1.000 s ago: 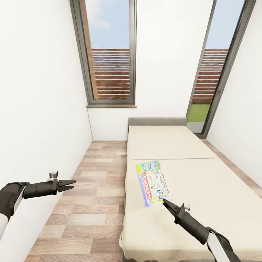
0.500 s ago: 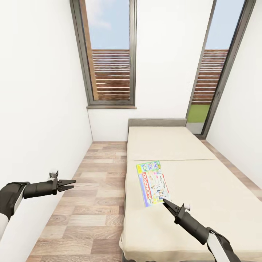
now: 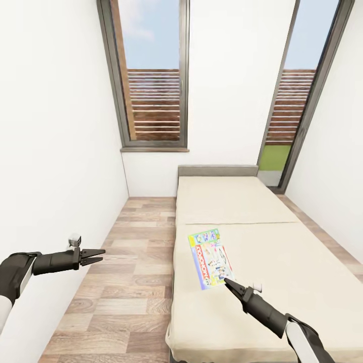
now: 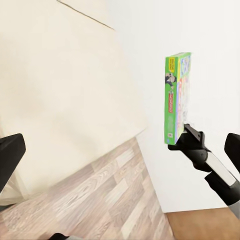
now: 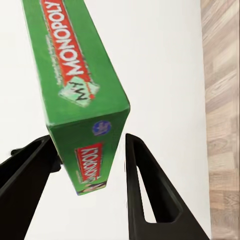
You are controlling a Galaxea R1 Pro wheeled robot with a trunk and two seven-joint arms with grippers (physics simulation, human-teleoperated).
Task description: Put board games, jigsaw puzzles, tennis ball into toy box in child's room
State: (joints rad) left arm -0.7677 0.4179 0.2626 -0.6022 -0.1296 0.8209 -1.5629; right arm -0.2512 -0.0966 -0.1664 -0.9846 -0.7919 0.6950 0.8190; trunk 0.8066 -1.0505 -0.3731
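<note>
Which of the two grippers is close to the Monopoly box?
The right gripper: its fingers hold the near corner of the Monopoly box in the air. The left gripper is over the floor, beside the wall.

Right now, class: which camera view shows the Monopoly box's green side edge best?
The right wrist view: the Monopoly box shows its green edge and logo large between the fingers. The head view shows its top face in front of the bed; the left wrist view shows the edge small.
</note>
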